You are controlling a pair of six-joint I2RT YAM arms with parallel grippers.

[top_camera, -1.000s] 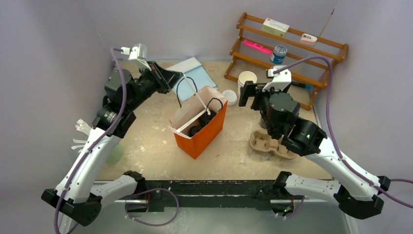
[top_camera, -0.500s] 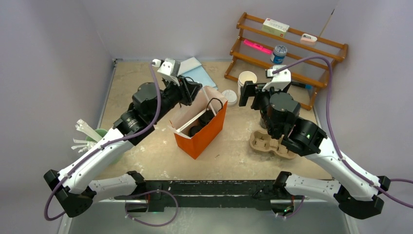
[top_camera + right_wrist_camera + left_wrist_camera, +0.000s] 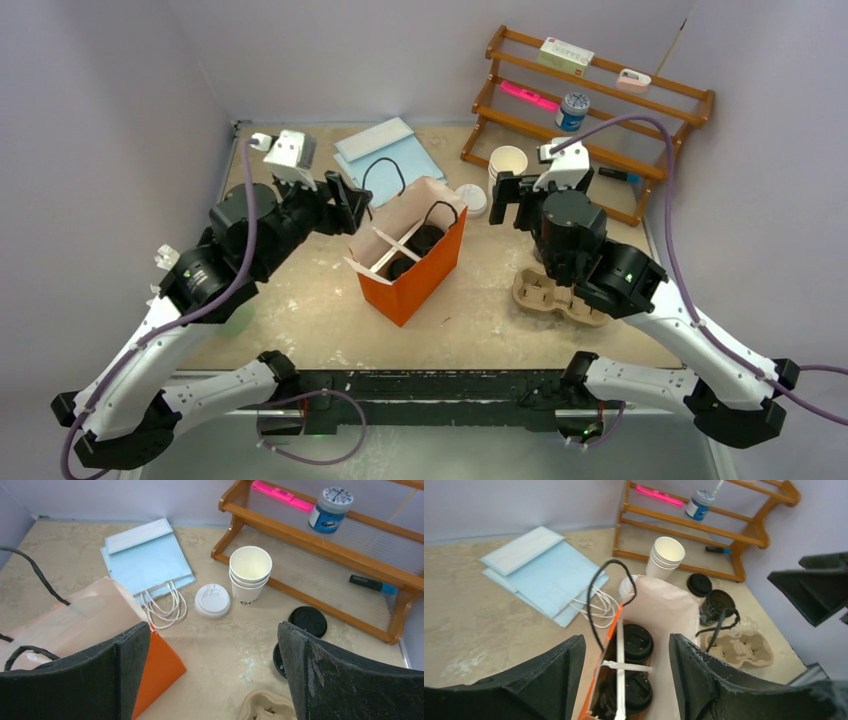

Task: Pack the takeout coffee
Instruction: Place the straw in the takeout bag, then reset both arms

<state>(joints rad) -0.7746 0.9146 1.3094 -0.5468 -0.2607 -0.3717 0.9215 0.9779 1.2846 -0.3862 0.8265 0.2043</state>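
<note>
Left wrist only, lidded cups (image 3: 636, 642) in bag (image 3: 663, 609)

Lidded cups (image 3: 636, 644) in orange bag (image 3: 660, 605), tool (image 3: 625, 639) spread

My left arm (image 3: 165, 335) and right arm (image 3: 700, 335) both show me white lower links, chunky black joint housings, a looping purple cable (image 3: 667, 200), a white wrist camera block (image 3: 291, 153), and a matte black two-finger left hand (image 3: 352, 200) and right hand (image 3: 510, 200).
</note>
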